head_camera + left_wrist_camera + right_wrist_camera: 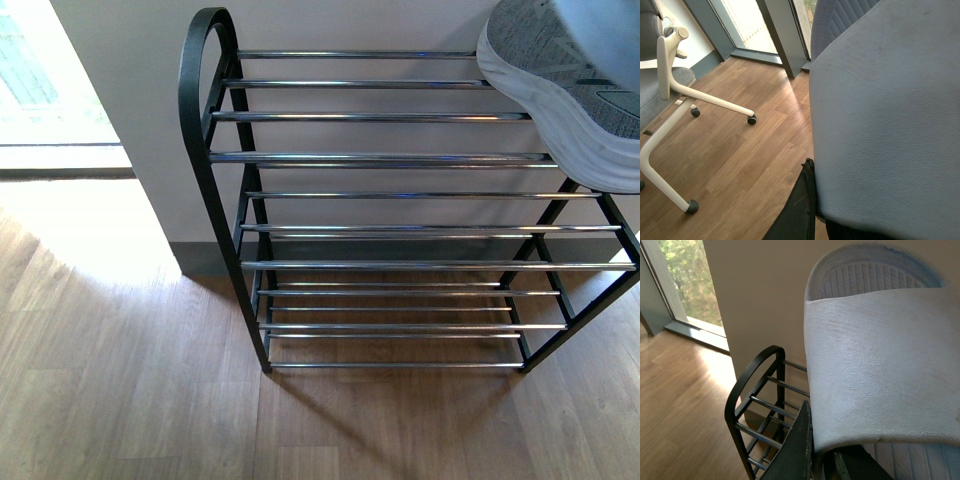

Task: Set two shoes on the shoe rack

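R gripper (pixel 822 460) pinching slide sandal (pixel 880 365) above shoe rack (pixel 752 390). Advise: lower level, sole flat on rods. L gripper (pixel 815 220) pinching second sandal (pixel 890 125).

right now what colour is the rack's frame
Black, with silver rods; the shoe rack shows best in the front view.

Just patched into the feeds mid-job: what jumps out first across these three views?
In the front view, the black-framed shoe rack with silver rods stands against the wall, and a grey knit sneaker sits at its top right corner. Each wrist view is filled by a pale slide sandal: one close above the rack's curved end, the other over wooden floor beside a white office chair.
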`<action>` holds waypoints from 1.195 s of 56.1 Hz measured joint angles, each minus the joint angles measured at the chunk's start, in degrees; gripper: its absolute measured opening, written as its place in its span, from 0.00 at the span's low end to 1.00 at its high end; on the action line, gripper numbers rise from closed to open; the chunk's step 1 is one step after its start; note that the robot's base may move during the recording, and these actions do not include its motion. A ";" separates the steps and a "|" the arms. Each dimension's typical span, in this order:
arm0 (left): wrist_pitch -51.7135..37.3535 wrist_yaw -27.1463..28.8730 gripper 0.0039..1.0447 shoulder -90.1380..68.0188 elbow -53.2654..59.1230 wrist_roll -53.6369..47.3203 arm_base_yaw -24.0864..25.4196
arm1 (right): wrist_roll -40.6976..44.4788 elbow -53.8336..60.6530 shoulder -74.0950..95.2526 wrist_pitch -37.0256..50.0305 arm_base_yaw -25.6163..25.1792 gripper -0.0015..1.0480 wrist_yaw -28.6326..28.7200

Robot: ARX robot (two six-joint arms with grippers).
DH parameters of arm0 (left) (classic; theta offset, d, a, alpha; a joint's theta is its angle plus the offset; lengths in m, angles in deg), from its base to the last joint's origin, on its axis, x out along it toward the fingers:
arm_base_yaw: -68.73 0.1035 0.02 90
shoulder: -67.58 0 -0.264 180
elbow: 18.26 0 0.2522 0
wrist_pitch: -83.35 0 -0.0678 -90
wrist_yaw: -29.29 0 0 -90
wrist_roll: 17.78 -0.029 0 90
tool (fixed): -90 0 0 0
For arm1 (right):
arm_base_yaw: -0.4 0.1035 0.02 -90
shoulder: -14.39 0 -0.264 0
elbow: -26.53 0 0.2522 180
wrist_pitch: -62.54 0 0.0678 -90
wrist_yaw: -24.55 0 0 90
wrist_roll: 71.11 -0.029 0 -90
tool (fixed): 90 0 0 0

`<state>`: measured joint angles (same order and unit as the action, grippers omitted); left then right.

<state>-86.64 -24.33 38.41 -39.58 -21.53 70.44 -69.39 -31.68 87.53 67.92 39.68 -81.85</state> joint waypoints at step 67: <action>0.00 0.04 0.02 0.00 0.00 0.00 0.02 | -13.31 -26.25 42.58 -7.34 -16.13 0.16 3.98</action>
<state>-86.64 -24.29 38.41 -39.58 -21.53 70.46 -82.70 -57.93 130.11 60.58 23.55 -77.87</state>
